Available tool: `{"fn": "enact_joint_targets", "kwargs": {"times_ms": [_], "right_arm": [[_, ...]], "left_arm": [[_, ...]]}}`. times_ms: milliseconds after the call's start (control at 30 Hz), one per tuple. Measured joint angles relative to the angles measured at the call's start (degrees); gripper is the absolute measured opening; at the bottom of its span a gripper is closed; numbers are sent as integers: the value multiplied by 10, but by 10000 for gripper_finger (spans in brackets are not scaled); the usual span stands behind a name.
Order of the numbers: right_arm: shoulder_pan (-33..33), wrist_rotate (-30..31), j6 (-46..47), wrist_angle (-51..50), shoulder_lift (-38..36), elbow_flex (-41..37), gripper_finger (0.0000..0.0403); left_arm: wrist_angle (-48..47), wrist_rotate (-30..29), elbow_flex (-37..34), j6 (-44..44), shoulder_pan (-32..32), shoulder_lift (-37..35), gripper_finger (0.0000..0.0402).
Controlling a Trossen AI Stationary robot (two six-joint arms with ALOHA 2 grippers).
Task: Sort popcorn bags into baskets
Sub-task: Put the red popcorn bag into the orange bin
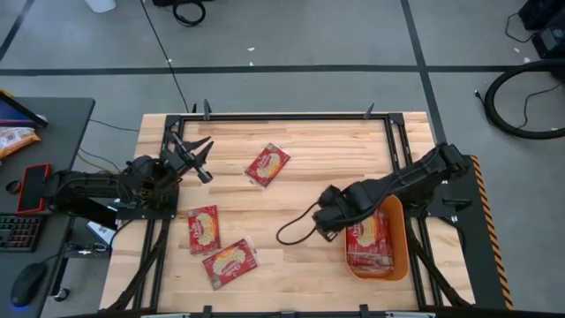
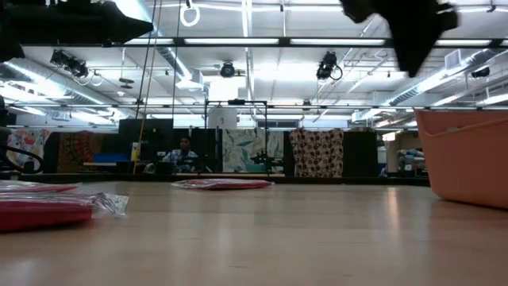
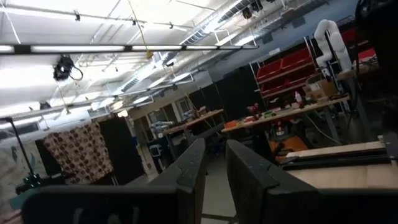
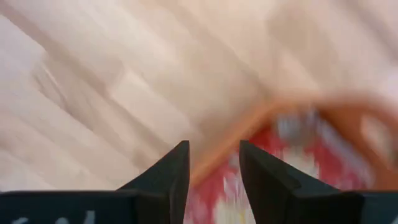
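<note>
An orange basket stands at the table's right side with red popcorn bags lying flat in it. Three more popcorn bags lie flat on the wood: one mid-table toward the far edge, two near the front left. My right gripper hangs above the basket's left wall, pointing down, open with nothing between its fingers; the right wrist view shows the basket's rim and the bags below it, blurred. My left gripper waits at the far left, raised and tilted up, its fingers a little apart and holding nothing.
A black cable loop hangs from the right arm over the table's middle. Dark frame rails run along the table's edges. A side desk at the left holds a keyboard and a mouse. Bare wood lies between the bags and the basket.
</note>
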Motion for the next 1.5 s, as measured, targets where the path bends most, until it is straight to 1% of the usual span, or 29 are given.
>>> {"fn": "enact_joint_targets", "kwargs": {"times_ms": [133,200,267,333,400,533,667,733,900,967,1167,1367,1500], "right_arm": [[-7,103,-130,73,1,-3,143],[-13,144,-207,115,6,-5,143],[-24,168,-280,155,15,-5,143],[-40,173,-330,187,19,-5,142],[-58,173,-363,208,27,-5,142],[-92,173,-431,214,44,-6,142],[-128,168,-525,239,72,-6,142],[-147,154,-574,267,91,-6,142],[-198,81,-679,363,146,-6,142],[-216,62,-716,392,167,-6,142],[-259,63,-824,459,207,-6,143],[-298,54,-903,499,224,-6,143],[-322,30,-929,533,222,-5,143]], "left_arm": [[-17,0,0,-24,0,0,68],[-27,0,0,-36,0,0,68],[-40,0,0,-45,0,0,68],[-56,0,0,-59,0,0,68],[-78,6,0,-73,0,0,68],[-102,15,0,-95,-1,0,68],[-144,21,13,-127,-1,0,68],[-159,26,16,-142,-1,0,68],[-191,28,17,-165,-2,0,68],[-205,28,17,-171,-2,0,68],[-224,28,17,-183,-2,0,68],[-235,22,17,-182,-2,0,68],[-240,19,17,-180,-2,0,68]]}}
